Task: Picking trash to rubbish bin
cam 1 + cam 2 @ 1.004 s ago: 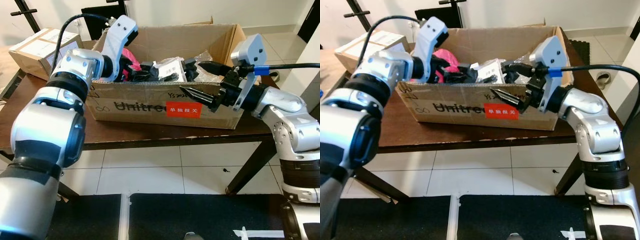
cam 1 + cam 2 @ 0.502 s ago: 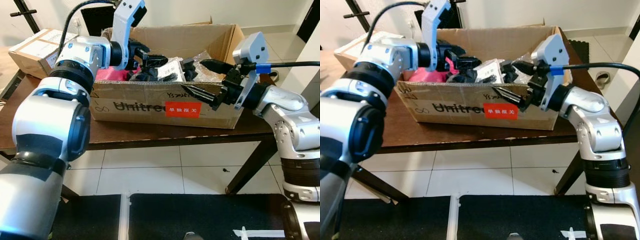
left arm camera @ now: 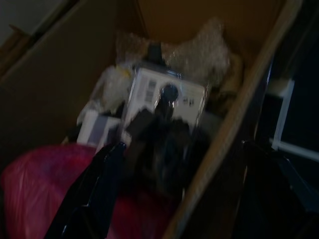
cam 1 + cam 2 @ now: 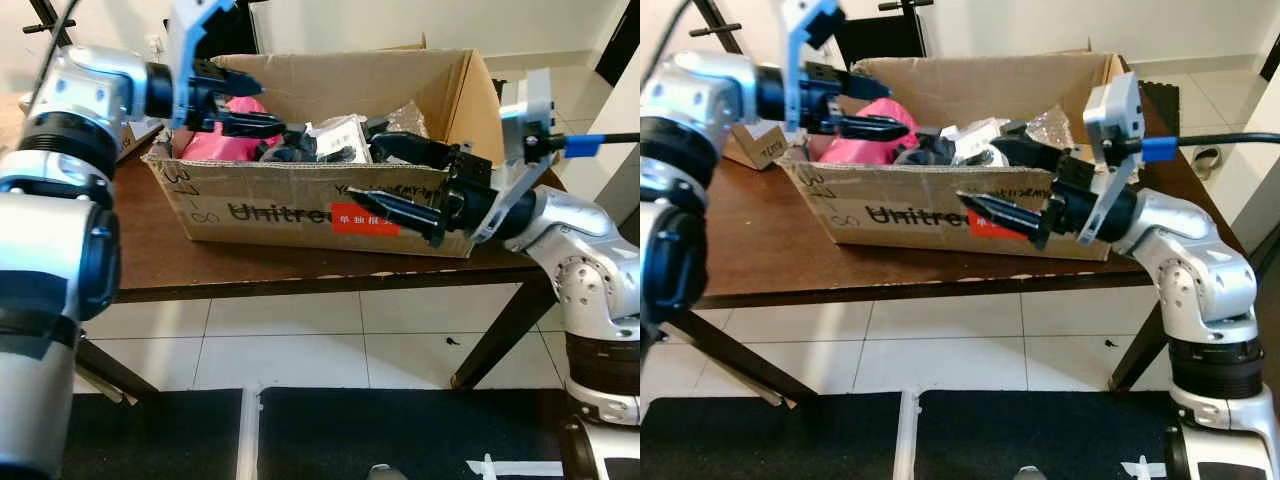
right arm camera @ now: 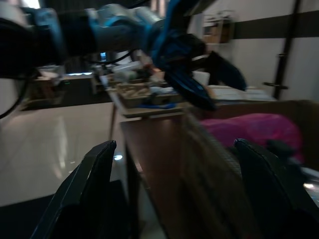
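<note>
An open cardboard box (image 4: 290, 210) full of trash stands on a brown table (image 4: 250, 272). Inside lie a pink bag (image 4: 215, 148), black parts (image 4: 300, 152), a white labelled packet (image 4: 340, 133) and bubble wrap (image 4: 410, 115). My left gripper (image 4: 245, 112) hovers open over the pink bag (image 3: 45, 174) at the box's left end, holding nothing. My right gripper (image 4: 368, 172) is open at the box's front right. Its upper finger reaches over the rim and its lower finger lies in front of the front wall by the red sticker (image 4: 352, 222).
A second, smaller cardboard box (image 4: 755, 145) sits on the table behind my left arm. White tiled floor (image 4: 300, 340) runs under the table, with a black mat (image 4: 400, 430) nearest me. A table leg (image 4: 500, 330) slants down under my right arm.
My left gripper has risen out of the trash and drawn back to the box's left end. My right gripper has pushed further left along the front wall. The camera has not shifted.
</note>
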`<state>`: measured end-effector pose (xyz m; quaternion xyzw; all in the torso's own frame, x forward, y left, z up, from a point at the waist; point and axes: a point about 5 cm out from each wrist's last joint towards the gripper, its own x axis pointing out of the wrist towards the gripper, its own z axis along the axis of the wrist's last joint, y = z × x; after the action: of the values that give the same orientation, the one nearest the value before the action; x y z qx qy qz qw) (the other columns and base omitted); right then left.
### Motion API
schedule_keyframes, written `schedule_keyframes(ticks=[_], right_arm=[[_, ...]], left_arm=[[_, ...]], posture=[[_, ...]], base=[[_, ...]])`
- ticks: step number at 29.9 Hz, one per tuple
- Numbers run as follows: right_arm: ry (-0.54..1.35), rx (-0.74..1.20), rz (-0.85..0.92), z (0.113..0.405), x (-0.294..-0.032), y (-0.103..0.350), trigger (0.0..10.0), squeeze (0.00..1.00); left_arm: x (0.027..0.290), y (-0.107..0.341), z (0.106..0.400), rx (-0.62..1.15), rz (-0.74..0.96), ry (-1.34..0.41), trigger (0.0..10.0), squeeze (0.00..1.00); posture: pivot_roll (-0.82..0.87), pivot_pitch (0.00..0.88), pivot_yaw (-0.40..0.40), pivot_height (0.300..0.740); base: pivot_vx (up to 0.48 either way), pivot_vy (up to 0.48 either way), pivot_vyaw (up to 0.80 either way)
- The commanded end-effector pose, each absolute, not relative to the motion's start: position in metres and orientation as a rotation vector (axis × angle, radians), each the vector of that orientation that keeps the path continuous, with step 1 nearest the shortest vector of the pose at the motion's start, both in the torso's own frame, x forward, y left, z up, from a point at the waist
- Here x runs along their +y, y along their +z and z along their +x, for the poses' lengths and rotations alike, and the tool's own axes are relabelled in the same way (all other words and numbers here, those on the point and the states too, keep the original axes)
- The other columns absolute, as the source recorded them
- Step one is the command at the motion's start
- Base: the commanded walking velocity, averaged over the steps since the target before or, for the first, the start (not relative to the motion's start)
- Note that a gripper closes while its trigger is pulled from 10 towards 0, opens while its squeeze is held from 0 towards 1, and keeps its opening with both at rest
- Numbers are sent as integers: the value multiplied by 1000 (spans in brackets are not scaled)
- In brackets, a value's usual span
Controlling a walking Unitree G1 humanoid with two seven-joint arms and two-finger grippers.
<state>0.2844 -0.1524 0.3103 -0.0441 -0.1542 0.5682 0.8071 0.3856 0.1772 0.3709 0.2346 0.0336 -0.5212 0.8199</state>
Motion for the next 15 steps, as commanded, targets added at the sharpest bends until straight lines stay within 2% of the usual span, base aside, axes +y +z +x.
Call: schedule_keyframes(ticks=[1,5,6,11,12,15], right_arm=[[1357,-238,-118,270,-136,292,10000,0],[1404,-149,-157,265,-127,273,10000,0],[1396,-42,-207,267,-121,248,10000,0],[1391,23,-190,269,-117,231,10000,0],[1368,104,-160,271,-116,208,10000,0],[1330,167,-160,274,-117,191,10000,0]], left_arm=[[198,359,382,162,567,-1112,10000,0],[202,354,379,200,581,-1144,10000,0],[205,347,379,245,602,-1161,10000,0],[206,341,379,274,604,-1160,10000,0],[204,335,380,306,612,-1167,10000,0],[202,330,380,338,627,-1185,10000,0]], posture=[[-73,144,103,740],[-71,144,104,740],[-69,143,102,740],[-68,142,102,740],[-69,140,103,740],[-69,140,103,740]], base=[[0,0,0],[0,0,0],[0,0,0],[0,0,0],[0,0,0],[0,0,0]])
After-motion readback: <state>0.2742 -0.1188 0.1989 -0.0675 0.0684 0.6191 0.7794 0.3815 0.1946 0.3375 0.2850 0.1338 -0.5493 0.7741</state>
